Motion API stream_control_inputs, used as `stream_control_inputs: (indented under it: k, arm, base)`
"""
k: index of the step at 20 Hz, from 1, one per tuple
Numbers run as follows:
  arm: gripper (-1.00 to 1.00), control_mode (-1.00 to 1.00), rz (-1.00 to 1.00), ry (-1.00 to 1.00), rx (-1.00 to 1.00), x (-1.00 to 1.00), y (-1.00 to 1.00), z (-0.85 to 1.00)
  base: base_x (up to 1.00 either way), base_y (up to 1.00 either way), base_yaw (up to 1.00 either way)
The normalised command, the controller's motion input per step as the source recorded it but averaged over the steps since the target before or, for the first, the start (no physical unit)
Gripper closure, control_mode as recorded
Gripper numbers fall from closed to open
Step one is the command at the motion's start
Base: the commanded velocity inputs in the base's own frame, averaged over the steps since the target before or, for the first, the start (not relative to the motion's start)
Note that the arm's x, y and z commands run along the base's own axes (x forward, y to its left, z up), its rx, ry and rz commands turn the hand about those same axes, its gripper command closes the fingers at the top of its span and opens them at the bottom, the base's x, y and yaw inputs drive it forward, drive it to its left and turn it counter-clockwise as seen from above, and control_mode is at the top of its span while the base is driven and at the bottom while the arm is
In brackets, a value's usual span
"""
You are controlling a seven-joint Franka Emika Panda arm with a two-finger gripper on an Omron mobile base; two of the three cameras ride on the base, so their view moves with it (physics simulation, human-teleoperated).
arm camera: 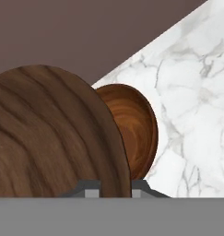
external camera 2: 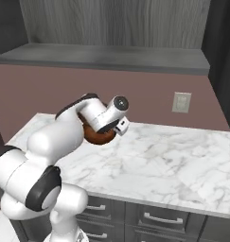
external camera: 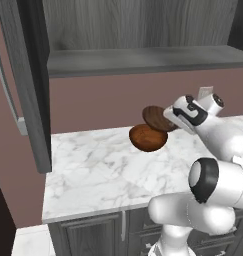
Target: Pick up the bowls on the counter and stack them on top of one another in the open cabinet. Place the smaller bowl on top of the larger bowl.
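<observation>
While the gripper [external camera: 166, 118] sits just right of the middle of the left base view, it pinches the rim of a dark bowl [external camera: 157, 118] and holds it up off the counter [external camera: 93, 170]. In the hand view the two fingertips [arm camera: 92, 188] poke up at the bottom, one on each side of the thin edge of the dark bowl [arm camera: 49, 133], so the hand is closed on it. This bowl takes up the left half of that view below the wall and looks tipped on its side.

A second, redder bowl [external camera: 148, 137] rests on the counter right below and a bit left of the dark one in the left base view. In the hand view the red bowl [arm camera: 134, 129] peeks out from behind the dark one, near the middle. I cannot tell if the two bowls touch.

In the right base view the arm hides most of the bowls, and just a brown bit [external camera 2: 98, 137] shows under the wrist, left of the middle, above the counter [external camera 2: 173, 160].

The cabinet shelf [external camera: 143, 60] runs across the top of the left base view, high above the bowls. Its dark door [external camera: 30, 85] hangs down the left side. The shelf [external camera 2: 111, 57] also crosses the top of the right base view. A wall plug [external camera 2: 181, 102] sits on the pink wall at the right.
</observation>
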Motion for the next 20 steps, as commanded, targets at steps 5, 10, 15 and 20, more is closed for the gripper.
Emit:
stream_control_inputs:
  k: [5, 10, 15, 20]
  arm:
    - [1.00, -1.00, 0.00, -0.01, -0.10, 0.00, 0.06, -0.05]
    - [1.00, -1.00, 0.00, 0.00, -0.10, 0.10, 0.13, -0.03]
    - [1.00, -1.00, 0.00, 0.00, -0.06, 0.24, 0.13, -0.09]
    - [1.00, -1.00, 0.00, 0.02, -0.07, 0.24, 0.04, -0.27]
  base:
    - [0.00, 0.00, 0.00]
    - [0.00, 0.00, 0.00]
    - [0.00, 0.00, 0.00]
    - [0.00, 0.00, 0.00]
